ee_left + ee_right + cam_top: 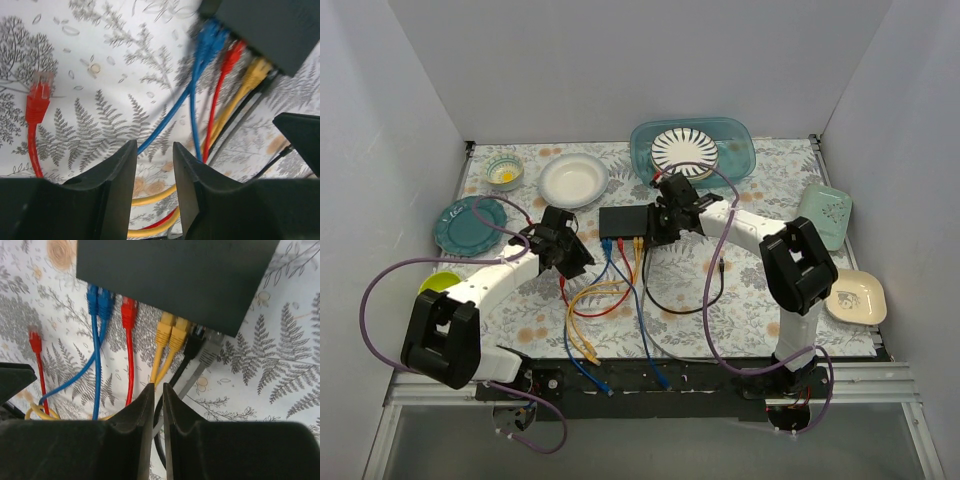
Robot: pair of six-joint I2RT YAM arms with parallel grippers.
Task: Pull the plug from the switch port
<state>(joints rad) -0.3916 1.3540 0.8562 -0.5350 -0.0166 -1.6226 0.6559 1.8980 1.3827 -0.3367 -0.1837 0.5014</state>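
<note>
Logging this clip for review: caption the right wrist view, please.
Right gripper, jaws barely apart, faces the switch: seven plugs seated, one loose red plug lying aside.

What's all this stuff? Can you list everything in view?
switch: one, black, middle of the patterned table
plugged cables: seven, two blue, red, two yellow, black, grey, along the switch's near edge
loose plug: one, red, left of those
bowls: three, patterned, white, yellow-green, left side
round plate: one, teal, left
tray: one, clear teal, far side, holding a striped plate
square plates: two, mint, cream, right
left fingers: two, black, apart
right fingers: two, black, nearly together
</note>
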